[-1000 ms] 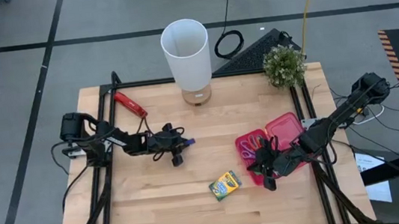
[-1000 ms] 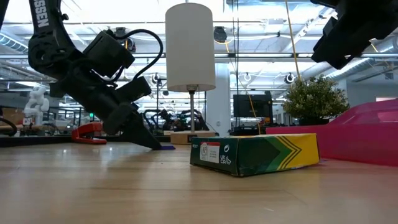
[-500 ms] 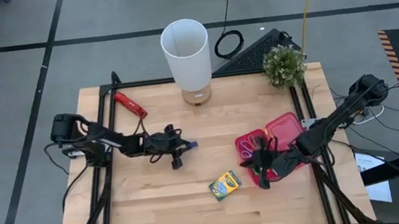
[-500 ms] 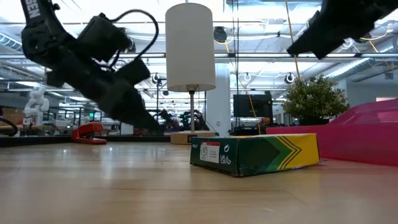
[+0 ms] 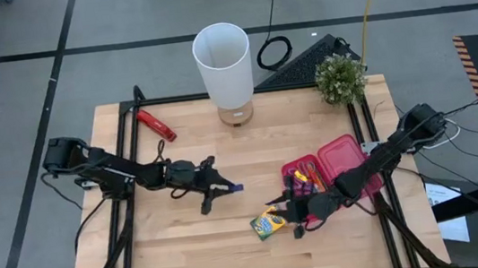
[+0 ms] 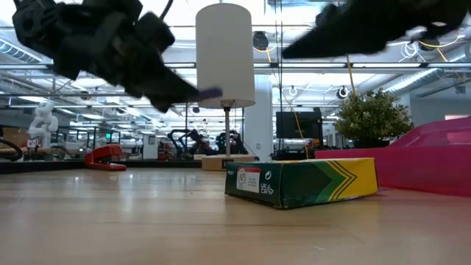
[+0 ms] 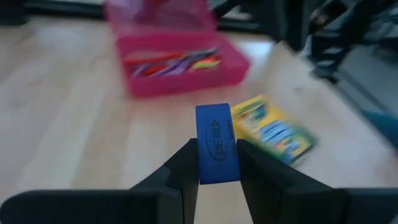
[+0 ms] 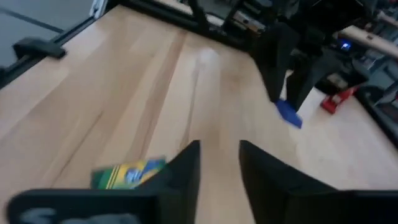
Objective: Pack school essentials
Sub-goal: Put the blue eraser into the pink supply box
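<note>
My left gripper [image 5: 227, 188] is above the middle of the table, shut on a small blue eraser [image 7: 216, 144], which also shows in the low view [image 6: 210, 93]. The yellow-green crayon box [image 5: 270, 222] lies flat on the table, left of the pink case [image 5: 342, 151]. The case's open tray holds scissors and pens [image 7: 177, 61]. My right gripper [image 5: 281, 218] hovers open over the crayon box's right end, with nothing between its fingers [image 8: 186, 163]. My left gripper pinches the eraser's two narrow sides [image 7: 200, 155] between its two fingers, at its near end. The printed face looks toward the wrist camera and the far end sticks out past the fingertips. The fingers reach toward the table's right. The eraser is lifted clear.
A white lamp [image 5: 222, 59] and a potted plant [image 5: 339, 77] stand along the far edge. A red-and-black hand tool [image 5: 155, 124] lies at the far left. The case's lid [image 5: 347, 152] stands open on the right. Bare wood lies along the near edge.
My left gripper has risen from the table with the blue eraser and moved slightly toward the near side. My right gripper has swung from over the case toward the left and near side, above the crayon box.
</note>
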Controlling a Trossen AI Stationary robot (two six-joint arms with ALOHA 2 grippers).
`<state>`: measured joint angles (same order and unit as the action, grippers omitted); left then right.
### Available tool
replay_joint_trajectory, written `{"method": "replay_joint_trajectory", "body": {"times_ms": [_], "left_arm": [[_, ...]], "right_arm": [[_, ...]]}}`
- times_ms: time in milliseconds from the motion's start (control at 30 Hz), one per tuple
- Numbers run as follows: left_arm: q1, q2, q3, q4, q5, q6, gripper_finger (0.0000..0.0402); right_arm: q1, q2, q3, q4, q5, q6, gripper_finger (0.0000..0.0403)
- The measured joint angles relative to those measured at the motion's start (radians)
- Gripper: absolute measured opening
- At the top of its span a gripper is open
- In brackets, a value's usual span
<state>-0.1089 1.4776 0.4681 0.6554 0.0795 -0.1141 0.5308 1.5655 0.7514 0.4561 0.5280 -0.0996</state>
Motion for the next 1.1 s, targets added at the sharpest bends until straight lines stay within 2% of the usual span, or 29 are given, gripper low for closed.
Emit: {"method": "replay_joint_trajectory", "body": {"times_ms": [200, 367, 667, 867, 1100], "left_arm": [[-0.042, 0.000, 0.073, -0.019, 0.099, -0.024, 0.0106], [-0.095, 0.000, 0.123, -0.077, 0.128, -0.030, 0.0106], [-0.171, 0.000, 0.178, -0.104, 0.130, -0.041, 0.0106], [-0.176, 0.000, 0.183, -0.108, 0.084, -0.067, 0.0106], [-0.188, 0.000, 0.183, -0.115, 0.052, -0.128, 0.0106]], "right_arm": [[-0.015, 0.104, 0.177, -0.055, 0.031, -0.164, 0.0183], [0.019, 0.176, 0.305, -0.139, 0.167, -0.329, 0.0205], [0.032, 0.214, 0.350, -0.156, 0.197, -0.454, 0.0175], [0.025, 0.214, 0.350, -0.124, 0.131, -0.518, 0.0147], [0.017, 0.214, 0.350, -0.114, 0.129, -0.540, 0.0116]]}}
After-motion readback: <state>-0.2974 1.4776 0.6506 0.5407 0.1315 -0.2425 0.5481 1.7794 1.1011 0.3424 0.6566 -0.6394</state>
